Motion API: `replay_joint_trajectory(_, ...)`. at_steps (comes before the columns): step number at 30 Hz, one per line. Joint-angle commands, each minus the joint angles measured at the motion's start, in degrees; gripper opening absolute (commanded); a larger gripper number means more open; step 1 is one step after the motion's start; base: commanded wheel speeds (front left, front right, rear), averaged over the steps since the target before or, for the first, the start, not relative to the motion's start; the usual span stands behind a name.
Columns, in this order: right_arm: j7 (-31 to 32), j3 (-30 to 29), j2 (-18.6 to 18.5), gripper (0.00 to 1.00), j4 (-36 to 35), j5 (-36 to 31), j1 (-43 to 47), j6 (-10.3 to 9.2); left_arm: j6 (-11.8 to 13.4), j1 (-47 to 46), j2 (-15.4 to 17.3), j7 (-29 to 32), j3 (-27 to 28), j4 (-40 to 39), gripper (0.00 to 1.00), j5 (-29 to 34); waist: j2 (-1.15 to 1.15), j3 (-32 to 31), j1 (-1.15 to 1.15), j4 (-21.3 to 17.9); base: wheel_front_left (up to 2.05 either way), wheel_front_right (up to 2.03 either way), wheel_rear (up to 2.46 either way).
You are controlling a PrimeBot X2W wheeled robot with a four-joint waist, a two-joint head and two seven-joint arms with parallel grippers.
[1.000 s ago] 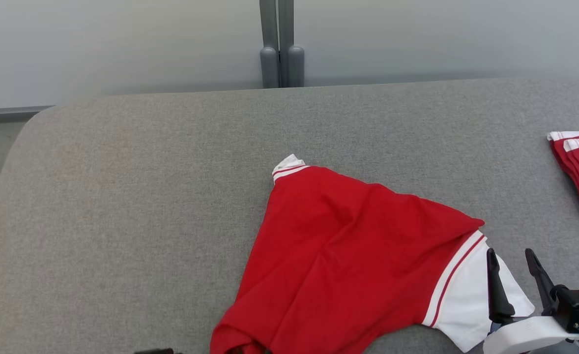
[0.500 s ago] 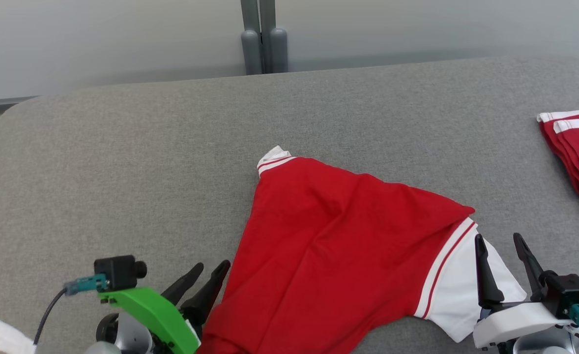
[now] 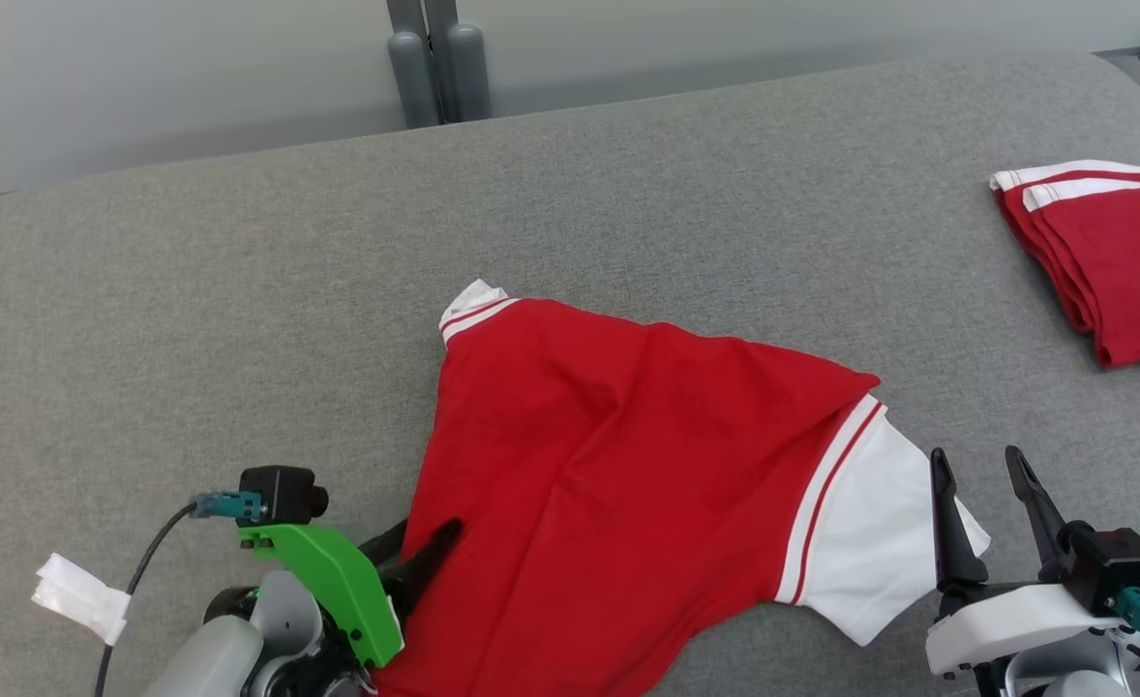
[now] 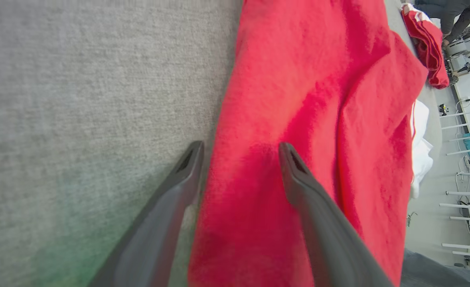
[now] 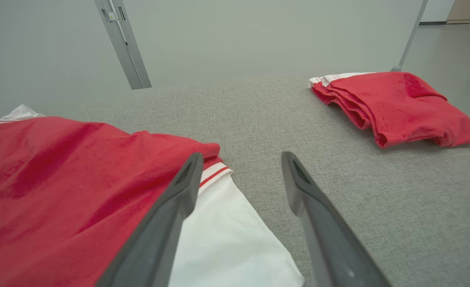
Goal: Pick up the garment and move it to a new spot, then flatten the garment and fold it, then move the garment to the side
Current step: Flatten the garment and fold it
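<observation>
Head view: garment (image 3: 628, 465), a red shirt w/ white sleeve and red-white trim, lies rumpled on the grey padded surface (image 3: 241, 290), centre to lower centre of frame. Its lower hem is cut off by the bottom edge. Its lower-left corner is hidden behind the green bracket (image 3: 333, 581) on the L arm. A small white trimmed bit sticks out at its top corner; we can't tell if collar or cuff.

L gripper (image 3: 427, 534), lower left: jaws apart, astride the garment's left edge. In the left wrist view, L gripper (image 4: 239, 146) has one finger over bare grey and the other over red cloth. Nothing clamped. Whether the tips touch the cloth, we can't tell.

R gripper (image 3: 975, 455), lower right: jaws apart, holding nothing. In the right wrist view, R gripper (image 5: 241, 155) has its frame-left finger over the white sleeve and the other over grey surface. Contact unclear.

Folded red stack (image 3: 1102, 252) sits at the right edge, well apart from the garment and partly cut off by the frame. No. of pieces unclear.

Left wrist view, upper right corner: part of a person (image 4: 454, 12) in dark clothing, cut by the frame top, blurry.

Writing: white tag (image 3: 81, 598) on the L arm's cable, lower left; any print too small to read. Grey post (image 3: 435, 58) at top of frame. In the right wrist view it carries small marks, illegible.
</observation>
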Motion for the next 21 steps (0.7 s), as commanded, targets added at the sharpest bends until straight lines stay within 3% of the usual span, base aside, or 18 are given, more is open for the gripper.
replay_joint_trajectory(1,0.01,0.07,-0.13,1.0,0.23,0.27,-0.48,0.0,0.07,-0.86,0.29,-0.7,0.16,1.92,0.0,-0.33,0.0,0.18,0.0,-0.43,0.0,0.0,0.0)
replay_joint_trajectory(7,0.01,0.35,-0.13,1.0,0.47,1.0,-0.85,0.0,-0.03,-3.6,1.29,-6.77,0.16,2.23,0.0,-2.05,0.0,-1.01,0.0,-1.41,0.0,0.0,0.0)
replay_joint_trajectory(12,0.01,0.06,-0.12,1.0,0.78,0.9,0.34,0.0,0.31,-9.1,3.71,-15.75,2.15,2.87,0.0,3.17,0.0,-2.28,0.0,-1.04,0.0,0.0,0.0)
replay_joint_trajectory(21,0.01,1.06,-0.13,1.0,1.1,1.28,-0.28,0.0,5.96,-23.4,4.85,-24.42,0.5,8.85,0.0,15.74,0.0,-3.0,0.0,-2.05,0.0,0.0,0.0)
